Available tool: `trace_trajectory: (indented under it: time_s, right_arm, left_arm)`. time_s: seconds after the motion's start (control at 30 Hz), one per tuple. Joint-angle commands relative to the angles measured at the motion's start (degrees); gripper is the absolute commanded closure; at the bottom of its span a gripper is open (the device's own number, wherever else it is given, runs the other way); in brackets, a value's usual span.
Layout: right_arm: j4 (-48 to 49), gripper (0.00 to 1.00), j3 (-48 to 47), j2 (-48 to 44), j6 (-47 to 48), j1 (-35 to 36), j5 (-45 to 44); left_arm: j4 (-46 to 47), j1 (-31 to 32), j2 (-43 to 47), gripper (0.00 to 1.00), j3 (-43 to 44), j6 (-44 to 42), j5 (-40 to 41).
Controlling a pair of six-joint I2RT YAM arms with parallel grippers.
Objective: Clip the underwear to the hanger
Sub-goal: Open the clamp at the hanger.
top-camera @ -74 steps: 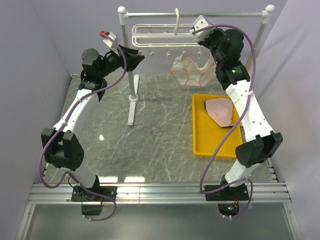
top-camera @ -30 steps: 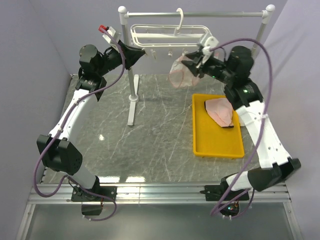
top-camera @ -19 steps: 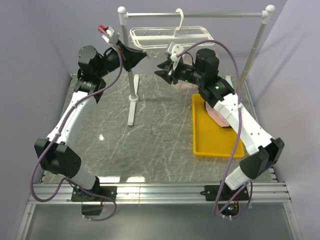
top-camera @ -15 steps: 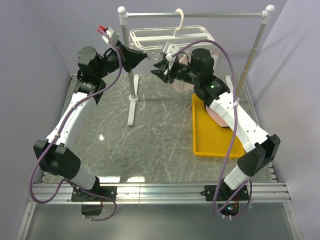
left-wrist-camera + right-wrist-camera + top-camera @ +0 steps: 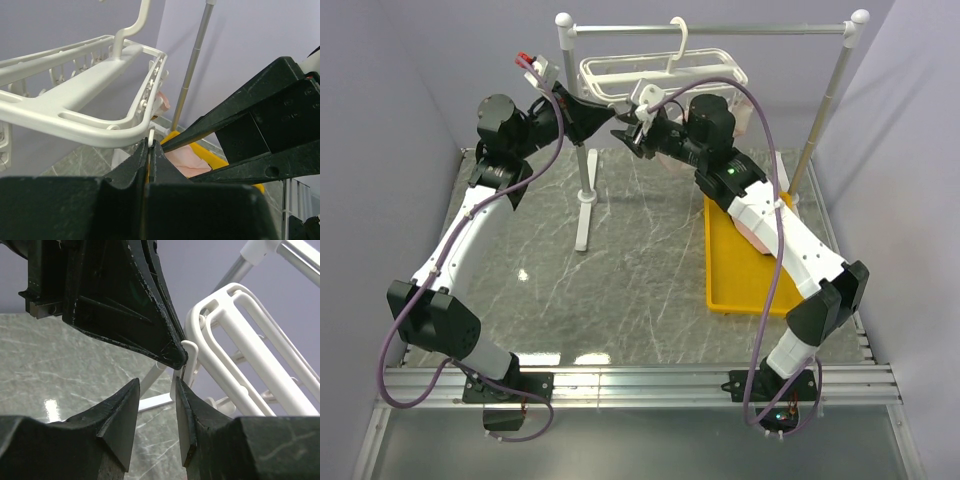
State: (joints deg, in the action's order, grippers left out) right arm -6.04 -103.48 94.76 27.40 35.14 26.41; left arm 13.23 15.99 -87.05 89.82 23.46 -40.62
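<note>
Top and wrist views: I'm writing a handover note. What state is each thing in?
hanger: hooked on the rail, left end pinched.
left gripper: shut on the hanger's end.
right gripper: open, beside the left gripper's tip.
hung underwear: hanging at the hanger, mostly hidden.
tray underwear: lying loose in the tray.

This looks like a robot lab. A left arm (image 5: 470, 225) and a right arm (image 5: 790, 240) are bolted to a metal rail (image 5: 640, 385) at the near edge of a grey bench (image 5: 640, 260). Plain purple walls (image 5: 380, 100) stand around it, and cables (image 5: 384, 365) hang loose.
</note>
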Motion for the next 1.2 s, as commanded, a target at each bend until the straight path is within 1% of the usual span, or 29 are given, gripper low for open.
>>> trace_trajectory:
  time_s: [0.0,0.13,0.23,0.4,0.57,0.73,0.9,0.93,1.03,1.07,1.1,1.13,1.17]
  right_arm:
    - [4.1,0.57,1.4,-2.9,1.7,0.3,-4.3]
    - [4.6,0.57,4.2,-5.5,3.0,0.1,-6.2]
    - [3.7,0.53,4.5,-5.7,4.5,0.1,-6.0]
    - [3.6,0.49,1.2,-2.6,4.1,0.2,-6.9]
    - [3.1,0.48,-2.7,0.7,3.8,0.3,-7.4]
    - [3.1,0.49,-4.4,2.3,3.8,0.5,-7.9]
    - [2.2,0.53,-4.8,3.0,4.7,1.3,-8.2]
    - [3.0,0.55,-4.2,2.8,4.6,1.4,-8.1]
    - [4.3,0.67,-4.1,2.4,4.0,1.4,-8.2]
    - [4.1,0.79,-4.4,2.7,3.4,1.3,-8.2]
    - [3.8,0.84,-5.1,2.8,2.8,1.3,-8.0]
    - [3.7,0.91,-5.2,2.7,2.2,1.4,-7.8]
    - [3.5,0.95,-5.2,2.5,1.2,1.3,-7.7]
  left_arm:
    - [1.8,0.4,2.4,1.00,0.4,0.8,-0.8]
    - [1.6,0.4,2.4,1.00,0.4,0.7,-1.0]
    - [1.5,0.4,2.5,1.00,0.2,0.7,-1.0]
    - [1.4,0.3,2.8,1.00,0.2,0.9,-1.2]
    - [1.4,0.3,2.7,1.00,0.6,1.4,-1.1]
    - [1.8,0.4,2.7,1.00,0.2,1.9,-1.1]
    - [2.7,0.4,2.4,1.00,0.1,3.3,-1.2]
    - [2.7,0.4,2.1,1.00,0.2,3.8,-1.3]
    - [2.2,0.4,2.0,1.00,0.4,4.9,-1.3]
    - [2.7,0.4,2.1,0.98,0.3,5.2,-1.2]
    - [3.0,0.4,2.3,0.94,-0.3,5.4,-1.1]
    - [3.2,0.4,2.6,0.91,-0.4,6.2,-0.8]
    - [2.9,0.4,2.8,0.86,-0.3,6.6,-0.4]
